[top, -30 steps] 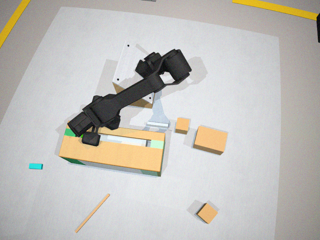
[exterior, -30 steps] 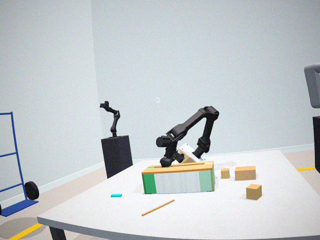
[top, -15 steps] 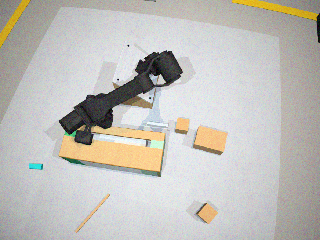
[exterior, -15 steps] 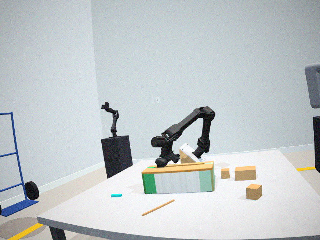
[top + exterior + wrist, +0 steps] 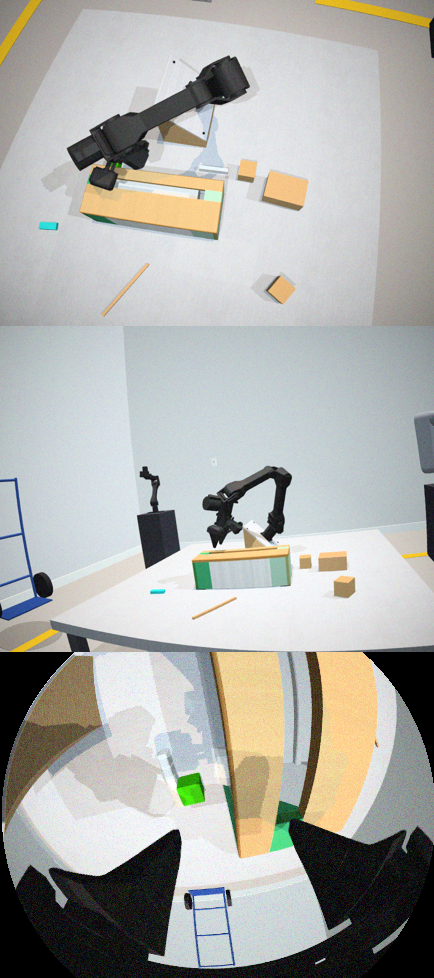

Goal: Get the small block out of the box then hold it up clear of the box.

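The small green block lies on the table outside the box, just behind its back wall near the dark green end. It sits by the end of a short white bar in the wrist view and is hidden in the exterior view. The box stands upright, with a slot in its orange top and a white shelf showing inside. My gripper is open and empty, pointing down above the box's back left part. The block is beyond the fingertips, not between them.
White bars lie behind the box. A wedge-shaped stand is farther back. Orange blocks are to the right. A cyan block is left; a thin stick is in front.
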Tool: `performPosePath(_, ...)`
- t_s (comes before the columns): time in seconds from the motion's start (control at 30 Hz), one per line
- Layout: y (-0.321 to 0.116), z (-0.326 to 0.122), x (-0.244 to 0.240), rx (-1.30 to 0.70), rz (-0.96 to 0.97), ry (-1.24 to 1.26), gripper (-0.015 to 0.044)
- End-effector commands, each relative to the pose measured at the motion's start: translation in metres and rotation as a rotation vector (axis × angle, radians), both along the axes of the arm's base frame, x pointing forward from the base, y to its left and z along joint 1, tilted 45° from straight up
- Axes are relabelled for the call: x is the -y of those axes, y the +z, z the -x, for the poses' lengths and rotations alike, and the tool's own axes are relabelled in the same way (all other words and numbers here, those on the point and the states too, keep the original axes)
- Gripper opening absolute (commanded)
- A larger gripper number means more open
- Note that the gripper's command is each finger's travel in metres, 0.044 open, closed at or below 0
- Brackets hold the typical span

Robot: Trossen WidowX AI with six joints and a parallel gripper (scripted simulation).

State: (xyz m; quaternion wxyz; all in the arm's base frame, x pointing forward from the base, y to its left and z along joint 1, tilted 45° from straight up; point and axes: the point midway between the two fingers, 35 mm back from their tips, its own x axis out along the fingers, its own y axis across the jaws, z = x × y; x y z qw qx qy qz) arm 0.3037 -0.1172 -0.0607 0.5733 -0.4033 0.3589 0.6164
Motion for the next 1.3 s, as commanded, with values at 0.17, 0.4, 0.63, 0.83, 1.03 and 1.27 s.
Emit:
performPosePath(0.17, -0.008, 0.006, 0.012, -0.344, -0.076, -0.754, 0.0285)
performPosePath(0.4, -0.013, 0.012, 0.022, -0.714, -0.152, -1.418, 0.0285)
performPosePath(0.63, -0.017, 0.016, 0.029, -0.999, -0.208, -1.841, 0.0285)
performPosePath(0.83, -0.02, 0.019, 0.034, -1.221, -0.235, -2.131, 0.0285)
performPosePath(1.03, -0.022, 0.022, 0.039, -1.47, -0.258, -2.408, 0.0285)
performPosePath(1.27, -0.025, 0.026, 0.045, -1.792, -0.263, -2.705, 0.0285)
